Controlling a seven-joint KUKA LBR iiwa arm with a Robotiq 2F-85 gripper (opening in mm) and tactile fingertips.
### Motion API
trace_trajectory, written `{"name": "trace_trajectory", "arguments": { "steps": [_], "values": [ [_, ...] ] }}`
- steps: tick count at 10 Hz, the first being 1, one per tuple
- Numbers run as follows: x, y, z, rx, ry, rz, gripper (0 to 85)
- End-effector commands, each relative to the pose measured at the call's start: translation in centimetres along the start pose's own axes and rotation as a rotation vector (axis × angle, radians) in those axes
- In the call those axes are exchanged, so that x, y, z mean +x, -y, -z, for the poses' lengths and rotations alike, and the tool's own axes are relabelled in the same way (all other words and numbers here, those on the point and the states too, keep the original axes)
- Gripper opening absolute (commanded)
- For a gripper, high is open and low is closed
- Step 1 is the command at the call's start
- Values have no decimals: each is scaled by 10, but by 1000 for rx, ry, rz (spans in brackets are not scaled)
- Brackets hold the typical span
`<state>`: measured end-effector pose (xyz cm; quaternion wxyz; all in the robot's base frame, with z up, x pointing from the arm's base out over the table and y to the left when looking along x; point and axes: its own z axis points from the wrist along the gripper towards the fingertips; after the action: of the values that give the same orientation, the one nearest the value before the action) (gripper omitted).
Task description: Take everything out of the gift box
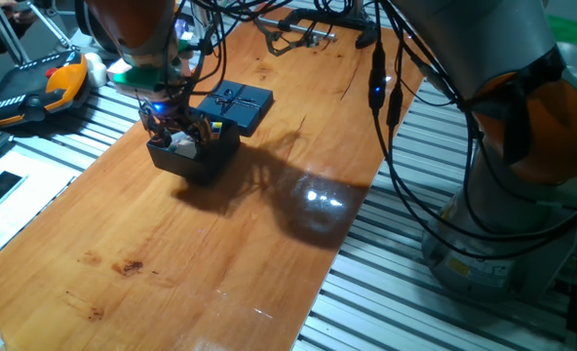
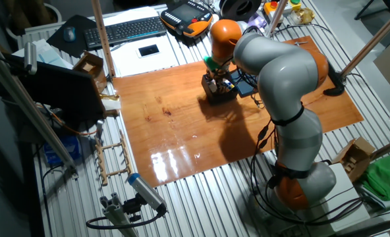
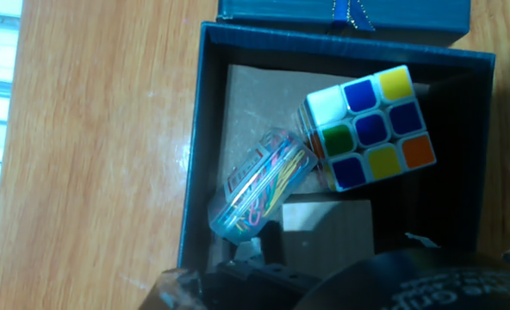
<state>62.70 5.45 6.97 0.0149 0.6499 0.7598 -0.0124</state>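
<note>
Surface: wooden table [image 1: 220, 244] on a slatted metal bench, keyboard [image 2: 132, 29] behind | Box [image 1: 193, 154]: open, near the far-left edge, lid [image 1: 235, 104] laid touching it | Contents: puzzle cube [image 3: 371, 129] tilted; clear tube [image 3: 259, 188] lying diagonally | Gripper [image 1: 176, 125]: lowered into box, open.

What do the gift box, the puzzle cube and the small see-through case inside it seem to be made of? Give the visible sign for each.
Gift box: likely cardboard, matt dark walls with thin folded edges.
Puzzle cube: probably plastic, glossy coloured squares on a white body.
See-through case: seems clear hard plastic, since thin coloured pieces show through its shiny wall.
</note>
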Motion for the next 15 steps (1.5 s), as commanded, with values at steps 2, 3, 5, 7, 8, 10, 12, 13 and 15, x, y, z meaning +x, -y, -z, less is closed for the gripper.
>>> {"name": "trace_trajectory", "arguments": {
  "steps": [2,3,5,7,8,10,12,13,15],
  "values": [
    [0,0,-2,-2,0,-1,790],
    [0,0,-3,-2,-1,-3,793],
    [0,0,-5,-1,-4,-3,800],
    [2,0,-9,-6,-7,-3,803],
    [3,-1,-11,-7,-8,-3,803],
    [2,-1,-13,-9,-5,6,803],
    [2,-1,-15,-12,-4,6,803],
    [2,-1,-16,-11,-3,8,803],
    [2,-1,-18,-18,-5,8,790]
  ]
}}
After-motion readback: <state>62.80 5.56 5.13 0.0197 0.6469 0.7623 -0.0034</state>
